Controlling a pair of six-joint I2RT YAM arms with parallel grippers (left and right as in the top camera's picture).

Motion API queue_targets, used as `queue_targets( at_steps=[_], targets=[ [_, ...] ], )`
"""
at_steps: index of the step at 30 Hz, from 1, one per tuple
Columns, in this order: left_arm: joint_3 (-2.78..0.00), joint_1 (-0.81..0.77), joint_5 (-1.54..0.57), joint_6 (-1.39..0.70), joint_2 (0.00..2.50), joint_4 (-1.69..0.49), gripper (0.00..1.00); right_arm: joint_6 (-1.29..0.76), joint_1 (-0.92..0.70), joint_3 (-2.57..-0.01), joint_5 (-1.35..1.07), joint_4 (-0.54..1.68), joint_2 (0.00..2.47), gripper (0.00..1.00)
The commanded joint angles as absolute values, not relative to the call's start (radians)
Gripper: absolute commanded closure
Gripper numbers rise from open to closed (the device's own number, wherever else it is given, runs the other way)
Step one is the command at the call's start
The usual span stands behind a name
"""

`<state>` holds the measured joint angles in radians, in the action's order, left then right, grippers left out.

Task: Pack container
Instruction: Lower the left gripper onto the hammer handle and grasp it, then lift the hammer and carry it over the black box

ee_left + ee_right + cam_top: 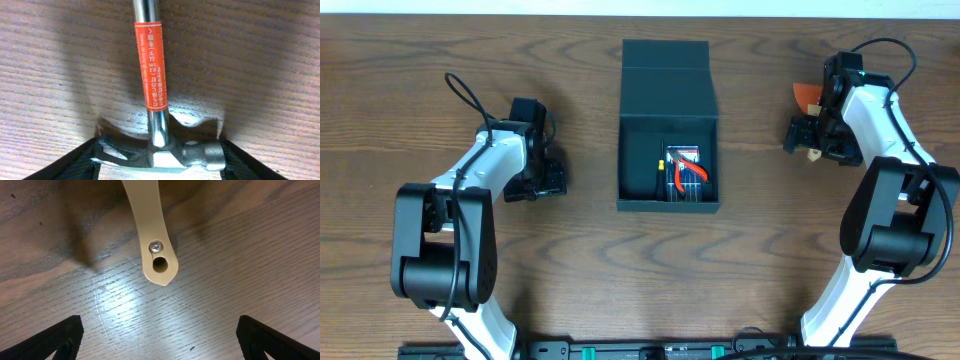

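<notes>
One container stands open at the centre of the table, with one pair of pliers inside. It looks to be light, stiff cardboard; better to hold a side wall, not the flap. The left gripper brackets the head of the one hammer; whether it already grips, I cannot tell. The right gripper is spread and empty, near one beige handle.

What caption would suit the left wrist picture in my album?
The left jaws straddle the head of a chrome hammer with an orange label, lying on the wooden table.
</notes>
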<state>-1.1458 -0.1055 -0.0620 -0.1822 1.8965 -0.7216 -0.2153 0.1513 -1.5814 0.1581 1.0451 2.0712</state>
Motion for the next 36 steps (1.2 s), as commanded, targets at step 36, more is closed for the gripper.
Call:
queue_targets(
  at_steps=[36],
  targets=[
    [-1.242, -0.103, -0.041, -0.185, 1.707, -0.804, 0.39, -0.208, 0.151, -1.584, 0.168, 1.043, 2.067, 0.01]
  ],
)
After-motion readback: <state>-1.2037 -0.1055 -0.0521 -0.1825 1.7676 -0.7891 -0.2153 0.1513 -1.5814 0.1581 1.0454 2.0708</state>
